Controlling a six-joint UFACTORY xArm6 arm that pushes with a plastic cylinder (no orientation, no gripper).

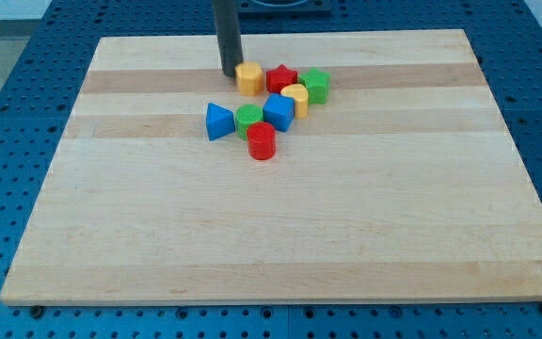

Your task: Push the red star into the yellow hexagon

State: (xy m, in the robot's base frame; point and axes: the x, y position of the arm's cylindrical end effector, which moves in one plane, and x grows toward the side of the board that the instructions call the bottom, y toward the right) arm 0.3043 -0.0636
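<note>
The red star lies near the view's top centre of the wooden board. The yellow hexagon sits just to its left, touching or nearly touching it. My tip is right at the hexagon's left side, on the side away from the star. The dark rod rises from it out of the view's top.
A green block sits right of the star. Below it lie a yellow heart-like block, a blue cube, a green round block, a blue triangle and a red cylinder, clustered together.
</note>
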